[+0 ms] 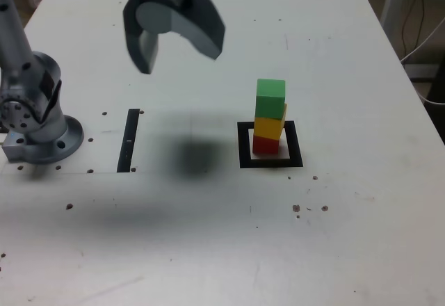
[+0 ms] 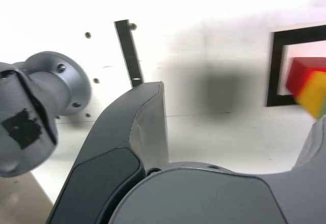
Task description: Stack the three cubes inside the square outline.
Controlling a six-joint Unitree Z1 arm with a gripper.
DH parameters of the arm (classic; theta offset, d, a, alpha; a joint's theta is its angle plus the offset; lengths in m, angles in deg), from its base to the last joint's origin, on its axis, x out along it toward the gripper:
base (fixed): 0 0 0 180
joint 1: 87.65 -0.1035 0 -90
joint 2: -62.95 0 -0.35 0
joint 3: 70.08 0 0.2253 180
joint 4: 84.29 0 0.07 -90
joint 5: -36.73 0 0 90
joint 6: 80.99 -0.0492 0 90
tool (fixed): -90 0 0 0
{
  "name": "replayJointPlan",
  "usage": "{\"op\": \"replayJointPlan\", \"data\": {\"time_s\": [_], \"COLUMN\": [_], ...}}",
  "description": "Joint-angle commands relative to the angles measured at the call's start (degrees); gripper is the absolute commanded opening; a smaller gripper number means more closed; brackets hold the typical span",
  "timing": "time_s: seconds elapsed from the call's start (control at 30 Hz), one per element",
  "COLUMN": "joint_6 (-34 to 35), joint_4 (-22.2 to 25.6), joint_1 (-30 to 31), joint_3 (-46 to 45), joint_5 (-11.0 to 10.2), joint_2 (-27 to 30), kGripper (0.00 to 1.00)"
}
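- So the stack is up: green cube point(image 1: 270, 99) on top, yellow cube point(image 1: 268, 127) in the middle, red cube point(image 1: 265, 145) at the bottom, all inside the square outline point(image 1: 245, 162), toward the right of the desk point(image 1: 348, 202).
- Pincer point(image 1: 181, 64) is released, nothing between the fingers, hanging above the desk to the left of the tower, well apart from it.
- The yellow one looks a bit twisted against the green one, with a corner poking out to the right. Job looks basically done to me.
- Handling-wise, I'd guess they're light, stiff little blocks, matte so probably not very slippery. Doubt they're fragile. The stack is the touchy part, since nothing visible ties them together.
- If the green one needed a nudge, I'd take it by two opposite side faces, about mid-height, squeeze gently and lift straight up. Grab low or crooked and you could drag the yellow along or tip the lot.
- Otherwise hands off, just keep the arm clear.
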Motion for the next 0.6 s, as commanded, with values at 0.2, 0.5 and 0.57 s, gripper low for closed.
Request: {"op": "replayJointPlan", "data": {"time_s": [0.2,0.5,0.57], "joint_6": [-0.53,-0.46,-0.35], "joint_4": [-5.85,-14.75,-15.98], "joint_1": [-0.29,-0.29,-0.29], "joint_3": [-12.28,-24.74,-26.81], "joint_5": [1.58,3.34,3.52], "joint_2": [2.61,3.76,3.91], "kGripper": [1.0,1.0,1.0]}}
